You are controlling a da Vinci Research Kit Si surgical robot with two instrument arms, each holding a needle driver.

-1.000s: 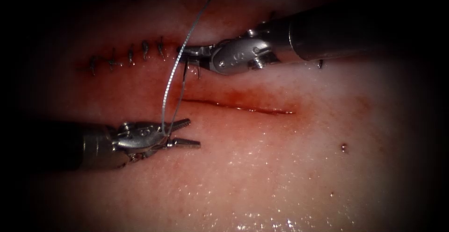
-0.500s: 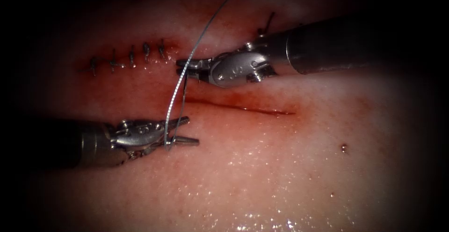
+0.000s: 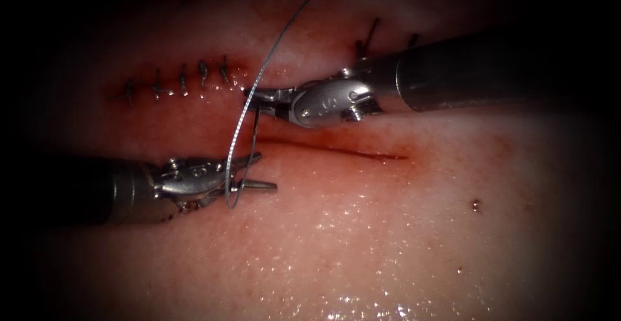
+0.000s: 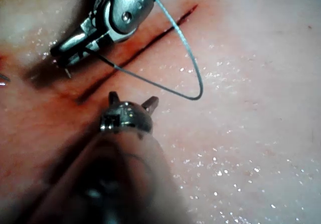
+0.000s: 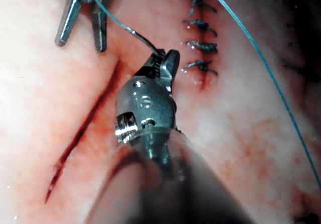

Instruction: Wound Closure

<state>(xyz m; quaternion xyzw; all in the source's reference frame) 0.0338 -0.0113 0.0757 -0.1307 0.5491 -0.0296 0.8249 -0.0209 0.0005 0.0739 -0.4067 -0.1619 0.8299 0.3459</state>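
On the tissue (image 3: 362, 230), the open part of the cut (image 3: 343, 151) runs right of a row of several dark stitches (image 3: 182, 80). My right tool (image 3: 255, 94) lies just above the cut's left end, jaws shut on the needle (image 3: 272, 43). From the needle the thread drops into a loop (image 3: 231, 201) and rises away to the top. My left tool (image 3: 266, 172) lies below the cut on the left with its jaws open. The loop hangs across them. They (image 4: 131, 101) hold nothing, and the loop (image 4: 199, 91) sits short of their tips.
Red fluid stains the tissue around the cut and the stitched part. A few dark stitch ends (image 3: 370, 33) stand above the right tool's shaft. Two small dark spots (image 3: 476, 204) mark the wet tissue at the lower right.
The right tool has come down toward the cut's left end, still gripping the needle. The left tool has shifted slightly up, and the loop now hangs lower across its open jaws.
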